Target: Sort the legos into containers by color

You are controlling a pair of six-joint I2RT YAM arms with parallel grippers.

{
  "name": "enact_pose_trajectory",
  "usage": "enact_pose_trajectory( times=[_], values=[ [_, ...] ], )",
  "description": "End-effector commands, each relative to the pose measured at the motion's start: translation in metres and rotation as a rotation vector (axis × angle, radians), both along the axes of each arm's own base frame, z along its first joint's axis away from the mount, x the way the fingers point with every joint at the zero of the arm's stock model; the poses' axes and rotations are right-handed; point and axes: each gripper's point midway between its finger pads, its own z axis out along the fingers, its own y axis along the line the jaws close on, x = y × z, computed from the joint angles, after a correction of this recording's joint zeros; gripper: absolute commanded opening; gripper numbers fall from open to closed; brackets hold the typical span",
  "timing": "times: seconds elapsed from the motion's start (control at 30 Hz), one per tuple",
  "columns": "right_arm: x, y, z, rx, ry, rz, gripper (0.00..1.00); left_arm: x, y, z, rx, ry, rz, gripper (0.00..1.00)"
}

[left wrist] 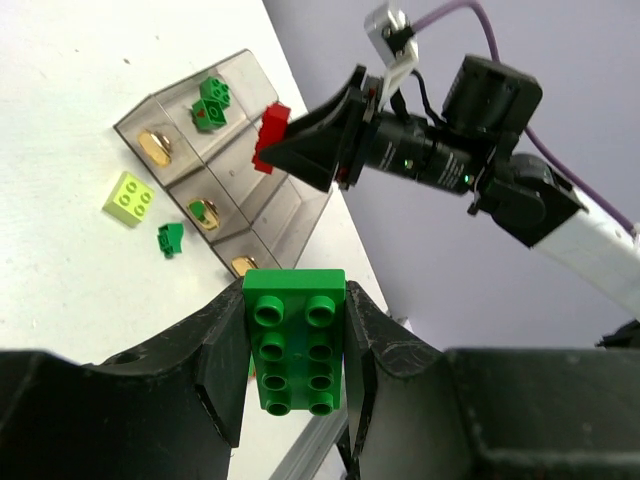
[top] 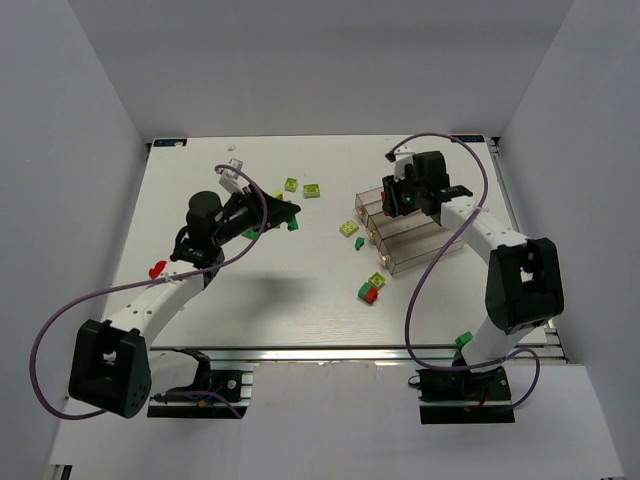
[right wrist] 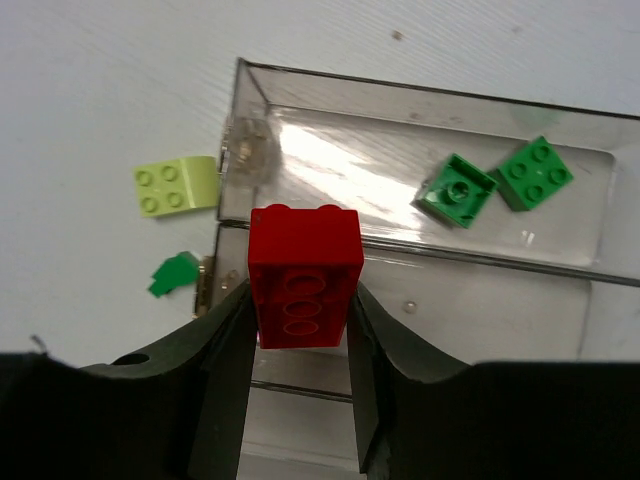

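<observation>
We find the left claw (left wrist: pixel 295 330) clenched on a dark green two-by-four brick (left wrist: pixel 295 350), its studs turned to the wrist camera and its long sides pinched between the black fingers (left wrist: pixel 215 370). From above, that claw hangs over the left-centre part of the white surface (top: pixel 300 320), well apart from the containers (right wrist: pixel 330 150), which lie toward the right side. The right claw (right wrist: pixel 303 310) is grasping a red brick (right wrist: pixel 303 265) by two opposite sides and holds it above the containers, near one end. From its wrist camera the brick covers the wall between the first bin and the next, and we cannot tell which bin lies straight beneath it. The first bin holds a green square brick (right wrist: pixel 457 190) with a second green brick (right wrist: pixel 535 172) just beside it. Just outside the end of that bin lies a lime square brick (right wrist: pixel 177 185), and near it a small green piece (right wrist: pixel 175 272). In the top view we also see a small lime brick (top: pixel 290 184) and a wider lime brick (top: pixel 312 190) loose beyond the left claw. A lime-topped brick (top: pixel 376 280) sits just beside a red and green pair (top: pixel 368 293) nearer the arms, and a lone red brick (top: pixel 157 268) lies close by the left arm.
</observation>
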Motion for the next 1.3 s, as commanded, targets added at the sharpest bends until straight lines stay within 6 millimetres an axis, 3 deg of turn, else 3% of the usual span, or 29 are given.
enact_pose_trajectory(
  times=[0.0, 0.23, 0.47, 0.53, 0.57, 0.6, 0.63, 0.67, 0.73, 0.77, 0.8, 0.83, 0.87, 0.9, 0.93, 0.97, 1.0, 1.03, 1.07, 1.13, 1.17, 1.2, 1.27],
  values=[
    [0.018, -0.023, 0.010, -0.099, -0.113, -0.070, 0.00, 0.009, -0.003, 0.008, 0.042, -0.024, 0.012, 0.00],
    [0.022, -0.027, -0.014, -0.135, -0.101, -0.075, 0.00, 0.017, -0.023, 0.001, 0.078, -0.007, -0.019, 0.00],
    [0.022, -0.024, -0.027, -0.133, -0.062, -0.059, 0.30, 0.026, -0.048, -0.002, 0.096, -0.003, -0.043, 0.00],
    [0.019, -0.024, -0.031, -0.128, -0.048, -0.053, 0.34, 0.034, -0.056, -0.001, 0.105, -0.007, -0.049, 0.00],
    [0.017, -0.023, -0.033, -0.126, -0.043, -0.050, 0.45, 0.038, -0.058, -0.002, 0.117, -0.007, -0.043, 0.00],
    [0.016, -0.024, -0.032, -0.124, -0.042, -0.051, 0.50, 0.044, -0.062, 0.006, 0.118, -0.024, -0.041, 0.00],
    [0.015, -0.025, -0.032, -0.120, -0.034, -0.055, 0.54, 0.051, -0.067, -0.003, 0.133, -0.006, -0.045, 0.00],
    [0.015, -0.025, -0.030, -0.113, -0.034, -0.058, 0.60, 0.055, -0.070, -0.006, 0.146, 0.001, -0.047, 0.00],
    [0.013, -0.026, -0.020, -0.086, -0.037, -0.059, 0.62, 0.069, -0.079, 0.002, 0.152, -0.016, -0.034, 0.00],
    [0.014, -0.028, -0.016, -0.069, -0.035, -0.066, 0.65, 0.078, -0.085, -0.018, 0.191, 0.021, -0.040, 0.00],
    [0.011, -0.026, -0.008, -0.047, -0.036, -0.055, 0.67, 0.087, -0.094, -0.004, 0.194, -0.008, -0.032, 0.00],
    [0.012, -0.028, 0.000, -0.026, -0.041, -0.056, 0.70, 0.096, -0.102, -0.025, 0.227, 0.025, -0.040, 0.00],
    [0.010, -0.029, 0.005, -0.014, -0.040, -0.039, 0.75, 0.099, -0.108, -0.033, 0.256, 0.036, -0.052, 0.00],
    [0.001, -0.022, 0.016, 0.029, -0.035, 0.025, 0.77, 0.103, -0.116, -0.037, 0.273, 0.038, -0.057, 0.00],
    [-0.001, -0.025, 0.023, 0.052, -0.044, 0.051, 0.79, 0.114, -0.124, -0.024, 0.268, 0.009, -0.051, 0.00],
    [-0.007, -0.025, 0.036, 0.066, -0.078, 0.105, 0.81, 0.122, -0.131, -0.050, 0.306, 0.046, -0.060, 0.00],
    [-0.018, -0.017, 0.046, 0.131, -0.083, 0.184, 0.82, 0.127, -0.139, -0.053, 0.317, 0.040, -0.061, 0.00],
    [-0.020, -0.023, 0.052, 0.154, -0.097, 0.199, 0.81, 0.137, -0.145, -0.042, 0.319, 0.019, -0.054, 0.00],
    [-0.026, -0.024, 0.053, 0.165, -0.101, 0.221, 0.76, 0.144, -0.150, -0.070, 0.364, 0.060, -0.060, 0.00],
    [-0.032, -0.027, 0.062, 0.201, -0.108, 0.244, 0.66, 0.156, -0.160, -0.077, 0.384, 0.057, -0.051, 0.00],
    [-0.036, -0.028, 0.063, 0.214, -0.096, 0.248, 0.48, 0.165, -0.167, -0.066, 0.377, 0.026, -0.045, 0.00],
    [-0.039, -0.028, 0.063, 0.227, -0.088, 0.255, 0.39, 0.169, -0.175, -0.081, 0.389, 0.038, -0.051, 0.00],
    [-0.045, -0.030, 0.068, 0.241, -0.098, 0.267, 0.18, 0.178, -0.187, -0.073, 0.377, -0.003, -0.037, 0.00]
  ],
)
